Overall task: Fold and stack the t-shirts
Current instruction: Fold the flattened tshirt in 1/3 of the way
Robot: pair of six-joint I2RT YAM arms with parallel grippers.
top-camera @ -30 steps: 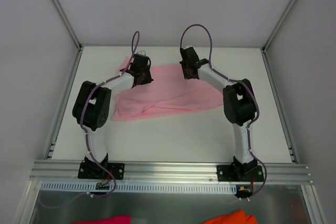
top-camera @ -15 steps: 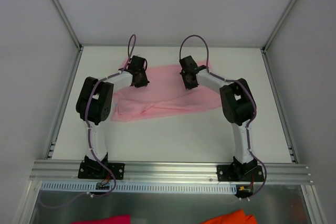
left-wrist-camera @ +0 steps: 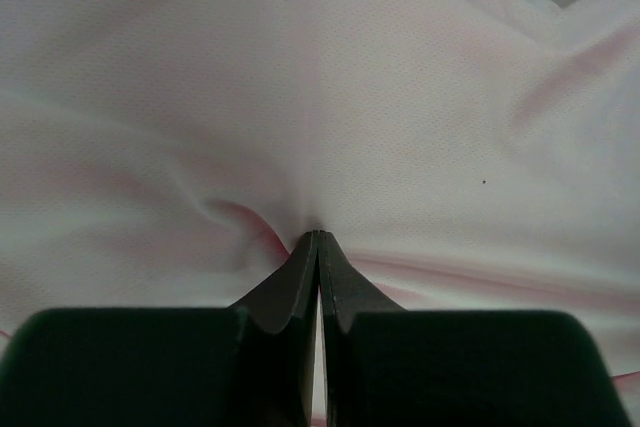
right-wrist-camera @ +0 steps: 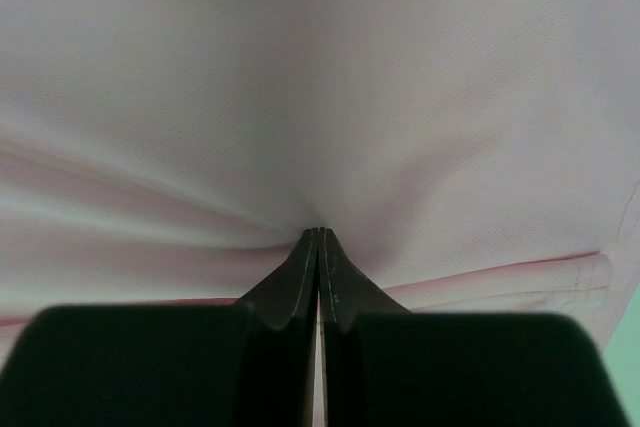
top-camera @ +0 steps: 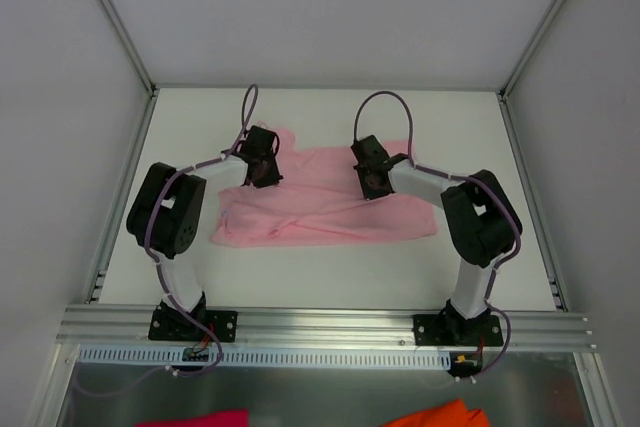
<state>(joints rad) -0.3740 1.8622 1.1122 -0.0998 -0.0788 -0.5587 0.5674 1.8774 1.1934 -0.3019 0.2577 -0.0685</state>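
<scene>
**Double pinch on the pink t-shirt**

We've got the left end effector clenched on the cloth, fabric puckering right at its tips in the wrist view. The right end effector is nipped tight on it too, w/ a hemmed edge just beside the fingers. The t-shirt lies rumpled across the middle of the desk. There's bare surface betw. its near edge & the arm bases, a strip open at the far wall, and room at both side edges.

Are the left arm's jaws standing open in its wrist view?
No, the left arm's jaws are pressed together, pinching a fold of the pink t-shirt.
</scene>
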